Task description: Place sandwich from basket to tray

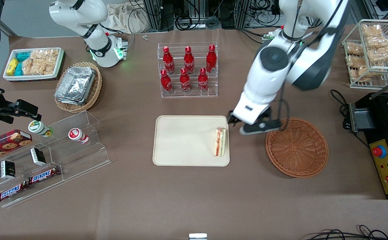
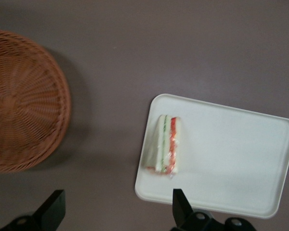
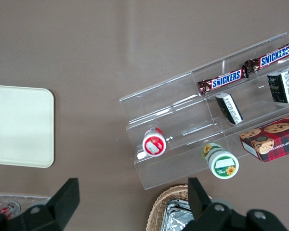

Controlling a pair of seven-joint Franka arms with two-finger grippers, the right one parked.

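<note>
The sandwich [image 1: 219,142] [image 2: 167,144], a white wedge with red and green layers, lies on the cream tray [image 1: 184,140] [image 2: 231,159] close to the rim that faces the basket. The round reddish-brown basket [image 1: 297,146] [image 2: 19,101] stands beside the tray, toward the working arm's end, with nothing in it. My gripper [image 1: 238,121] [image 2: 117,197] hovers open above the bare table between tray and basket, slightly farther from the front camera than the sandwich. Nothing is between its fingers.
A clear rack of red bottles [image 1: 189,70] stands farther from the camera than the tray. A clear stepped shelf with snacks [image 1: 47,156], an oval wicker basket with foil containers [image 1: 79,86] and a white bin [image 1: 34,63] lie toward the parked arm's end. A wire rack [image 1: 373,50] and a black machine [image 1: 387,140] sit at the working arm's end.
</note>
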